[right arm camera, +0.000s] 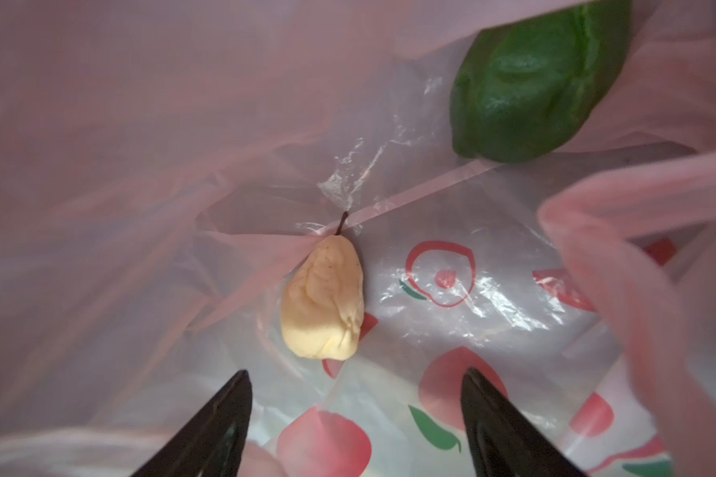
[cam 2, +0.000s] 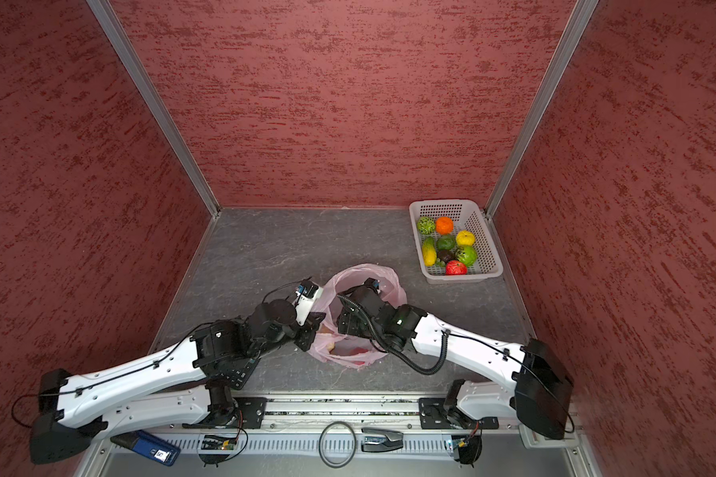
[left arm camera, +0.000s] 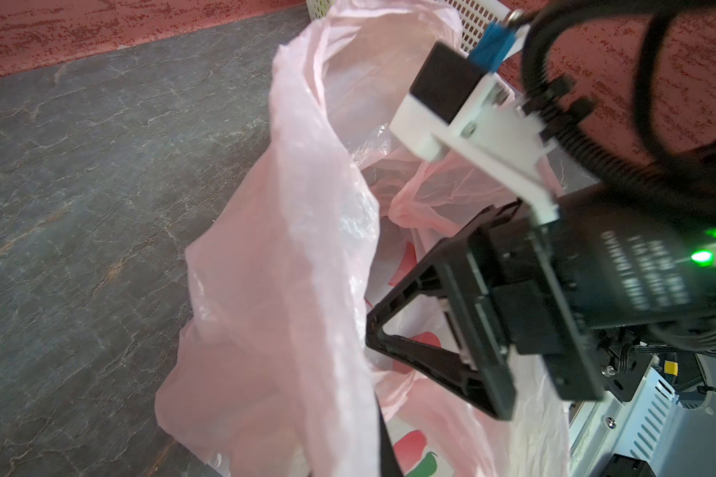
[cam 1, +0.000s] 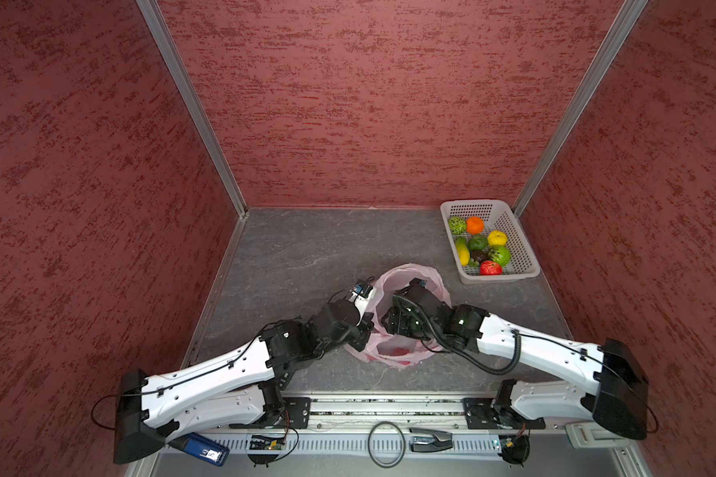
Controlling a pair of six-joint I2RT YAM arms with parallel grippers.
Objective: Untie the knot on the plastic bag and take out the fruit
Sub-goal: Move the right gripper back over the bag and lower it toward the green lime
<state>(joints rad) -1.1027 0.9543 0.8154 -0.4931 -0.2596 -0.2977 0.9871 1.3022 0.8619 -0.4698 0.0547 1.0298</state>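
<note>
Right fingers (right arm camera: 224,421) spread inside plastic bag (right arm camera: 100,165), beige pear (right arm camera: 325,301) just ahead; left fingers (left arm camera: 386,450) clenching bag.

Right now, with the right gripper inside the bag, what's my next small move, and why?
Probably ease the right gripper forward until its open jaws straddle the beige pear, then close. In the right wrist view the pear lies free on the plastic bag floor just ahead of the fingertips, nearer than the green fruit. The left gripper, shut on the rim, holds the mouth open.
</note>
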